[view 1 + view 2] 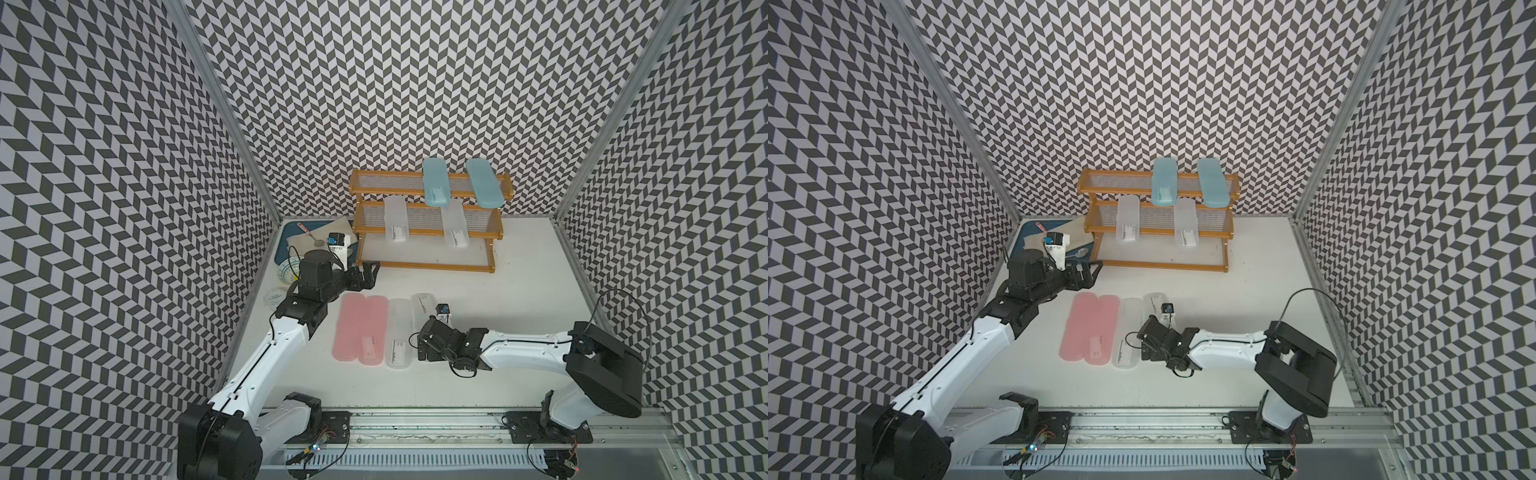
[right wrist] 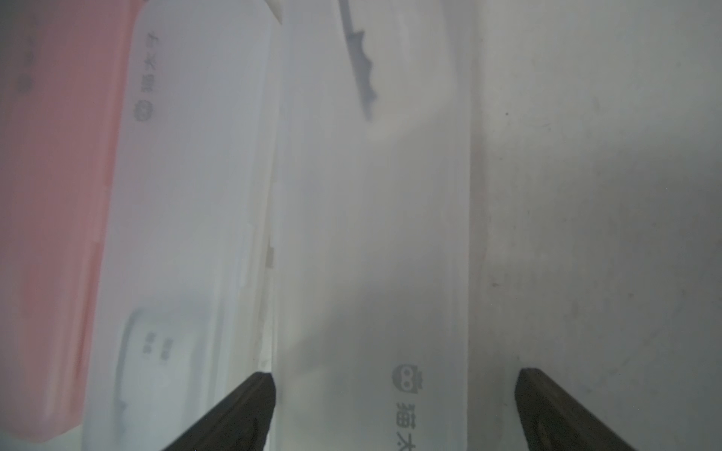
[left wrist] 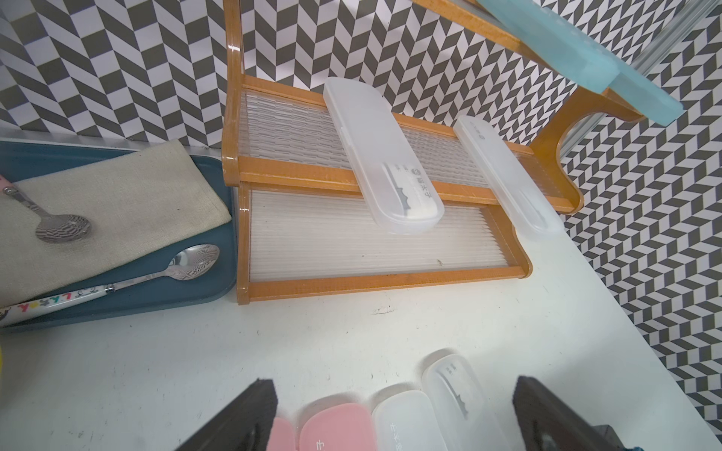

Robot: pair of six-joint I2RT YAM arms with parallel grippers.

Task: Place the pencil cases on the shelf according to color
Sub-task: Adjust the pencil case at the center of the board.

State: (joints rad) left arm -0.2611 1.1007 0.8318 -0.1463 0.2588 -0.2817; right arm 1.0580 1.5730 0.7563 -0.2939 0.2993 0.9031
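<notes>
In a top view, two blue cases (image 1: pixel 435 183) and two white cases (image 1: pixel 395 224) are seen on the shelf (image 1: pixel 428 266), while two pink cases (image 1: pixel 349 328) and two white ones (image 1: pixel 400 332) are left on the table (image 1: pixel 478 291). In the left wrist view, the left gripper (image 3: pixel 394 386) is shown apart and empty. In the right wrist view, the right gripper (image 2: pixel 395 375) is spread astride the rightmost white case (image 2: pixel 371 234).

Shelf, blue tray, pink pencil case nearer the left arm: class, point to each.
Shelf (image 1: pixel 428 266): a top view, bottom tier's front rail.
Blue tray (image 3: pixel 187 283): left wrist view, bare floor.
Pink pencil case nearer the left arm (image 1: pixel 348 328): a top view, lid's middle.
</notes>
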